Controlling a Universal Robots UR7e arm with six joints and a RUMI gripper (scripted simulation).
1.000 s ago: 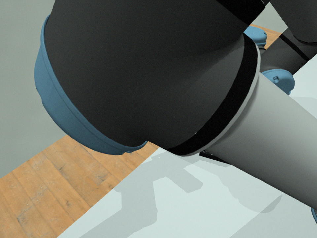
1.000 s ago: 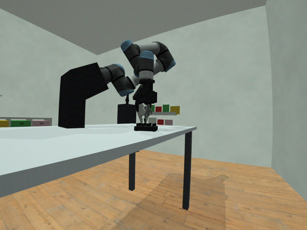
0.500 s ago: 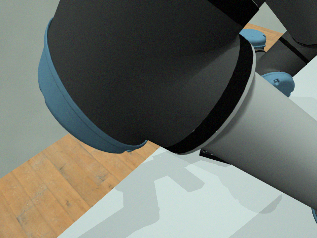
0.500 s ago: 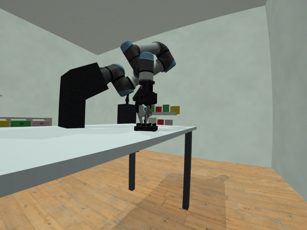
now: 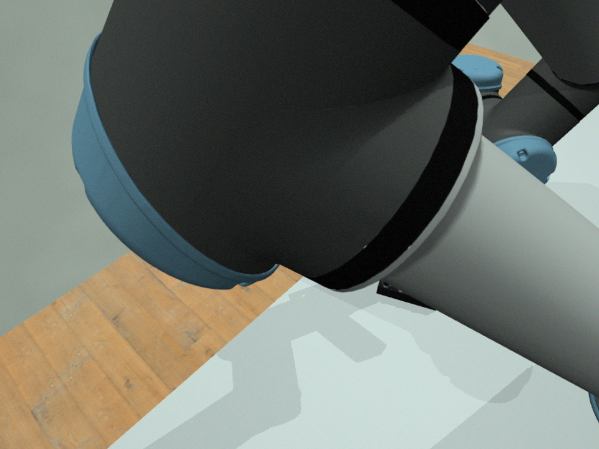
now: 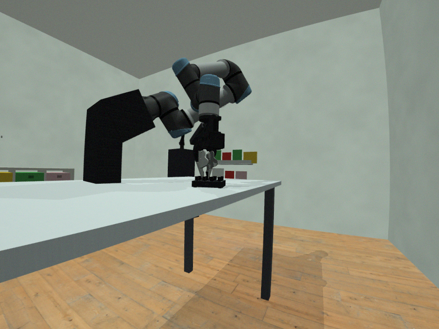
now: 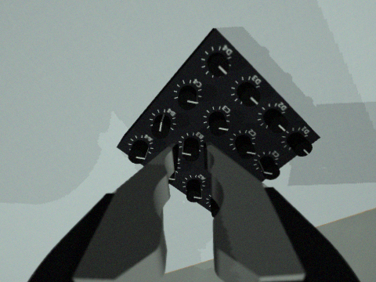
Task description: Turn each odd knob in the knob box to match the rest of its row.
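On the table point(image 5: 348, 410) point(image 6: 141, 209) sits the knob box point(image 6: 209, 184) point(image 7: 204, 82), near the right end in the exterior view, with the arm's pedestal point(image 6: 102, 141) standing to its left on the same tabletop and, behind, a shelf point(image 6: 235, 162) bearing boxes beyond the table's far edge.

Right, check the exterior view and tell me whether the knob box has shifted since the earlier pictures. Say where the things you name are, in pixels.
No. The knob box point(image 5: 387, 290) point(image 6: 207, 184) point(image 7: 217, 91) sits at the same spot, judged against the right-hand corner of the table point(image 5: 338, 410) point(image 6: 141, 222) point(image 7: 59, 98).
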